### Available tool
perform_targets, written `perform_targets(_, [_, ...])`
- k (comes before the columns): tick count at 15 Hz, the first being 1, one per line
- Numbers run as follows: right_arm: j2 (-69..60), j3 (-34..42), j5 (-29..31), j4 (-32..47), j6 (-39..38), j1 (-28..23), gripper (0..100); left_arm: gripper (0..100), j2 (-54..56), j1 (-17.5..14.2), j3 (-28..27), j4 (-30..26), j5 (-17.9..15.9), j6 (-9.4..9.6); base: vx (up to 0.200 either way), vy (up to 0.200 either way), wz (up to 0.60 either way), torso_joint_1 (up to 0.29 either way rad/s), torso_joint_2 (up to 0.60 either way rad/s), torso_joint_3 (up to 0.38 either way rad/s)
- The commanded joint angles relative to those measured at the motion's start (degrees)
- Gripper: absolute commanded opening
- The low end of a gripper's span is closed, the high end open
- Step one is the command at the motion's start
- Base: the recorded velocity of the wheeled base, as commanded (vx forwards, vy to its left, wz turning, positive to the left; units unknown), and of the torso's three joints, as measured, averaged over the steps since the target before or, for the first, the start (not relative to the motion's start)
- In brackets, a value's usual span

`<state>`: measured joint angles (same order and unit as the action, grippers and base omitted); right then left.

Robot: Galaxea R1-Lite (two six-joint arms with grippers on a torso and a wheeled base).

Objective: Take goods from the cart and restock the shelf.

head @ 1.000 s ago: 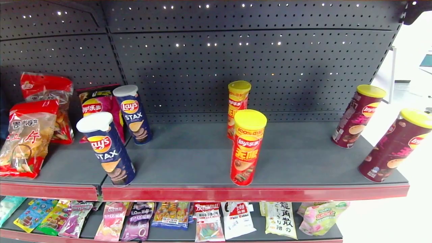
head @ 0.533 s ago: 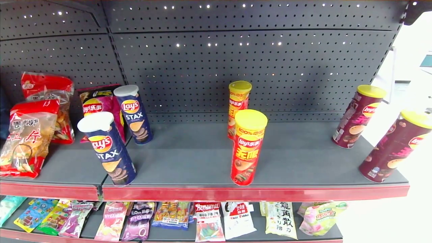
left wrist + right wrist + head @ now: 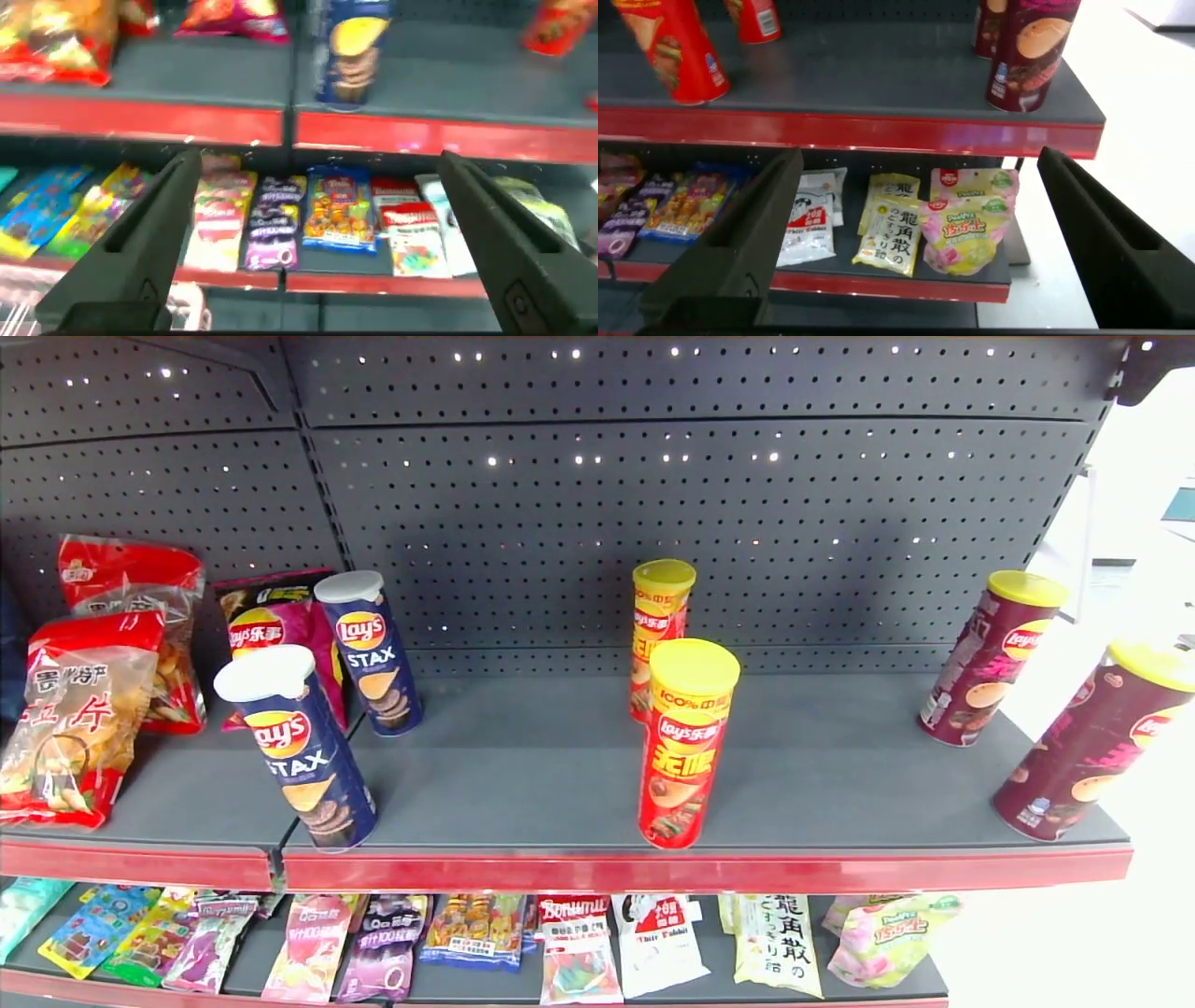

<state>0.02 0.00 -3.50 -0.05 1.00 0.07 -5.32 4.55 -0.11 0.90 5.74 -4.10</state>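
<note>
From the head view, the shelf (image 3: 541,775) carried upright cans: two blue cans (image 3: 297,747) on the left, two red cans (image 3: 686,747) in the middle, two maroon cans (image 3: 1092,737) on the right, with bare board between.

In the left wrist view, the left gripper (image 3: 318,163) stood spread and empty, facing the shelf's red lip near the blue cans.

In the right wrist view, the right gripper (image 3: 920,159) was likewise spread and empty, nearest the maroon cans. I could not tell which arm was closer to the cart's goods.

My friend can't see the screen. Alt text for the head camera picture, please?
A dark shelf holds two blue chip cans at the left, two red cans in the middle and two maroon cans at the right. Snack bags sit at the far left, and small packets lie on a lower shelf.
</note>
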Motion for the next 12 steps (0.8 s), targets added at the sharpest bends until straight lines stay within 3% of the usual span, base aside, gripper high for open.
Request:
perform_targets(1, [1.3,-2.3,-2.0,-0.6,-0.4,0.5,100,100,-0.8,-8.0,0.0,-0.4,-0.1,-0.03,0.0,0.0,0.0,0.0,0.0,0.0])
perform_targets(2, [10.9,-10.6,-2.6,-0.7,-5.7,1.4,100,100,-1.0,-11.8,0.1,-0.4,-0.3,0.32,0.0,0.0,0.0,0.0,0.0,0.0])
perform_targets(3, [13.7,-13.1,-2.3,-0.7,-7.7,1.5,100,100,-0.7,-11.8,0.1,-0.4,-0.4,0.32,0.0,0.0,0.0,0.0,0.0,0.0])
perform_targets(4, [22.0,-21.9,-2.5,0.0,-10.6,2.0,100,100,-0.3,-11.7,0.1,-0.5,-2.8,0.76,0.0,0.0,0.0,0.0,0.0,0.0])
perform_targets(6, [23.4,-18.4,-6.3,0.0,-5.7,5.6,100,100,-0.3,-11.7,0.1,-0.5,-5.4,1.02,0.0,0.0,0.0,0.0,0.0,0.0])
perform_targets(9, [29.6,-14.6,-9.8,-0.7,-3.5,11.8,100,100,-0.3,-11.7,0.1,-0.6,-5.7,1.2,0.0,0.0,0.0,0.0,0.0,0.0])
perform_targets(11, [46.4,-20.7,-9.5,-4.9,-1.4,12.6,100,100,-0.3,-11.7,0.1,-0.6,-5.4,5.15,0.0,0.0,0.0,0.0,0.0,0.0])
perform_targets(12, [51.7,-23.1,-9.5,-6.3,-1.2,12.7,100,100,-0.3,-11.7,0.1,-0.7,-5.4,4.89,0.0,0.0,0.0,0.0,0.0,0.0])
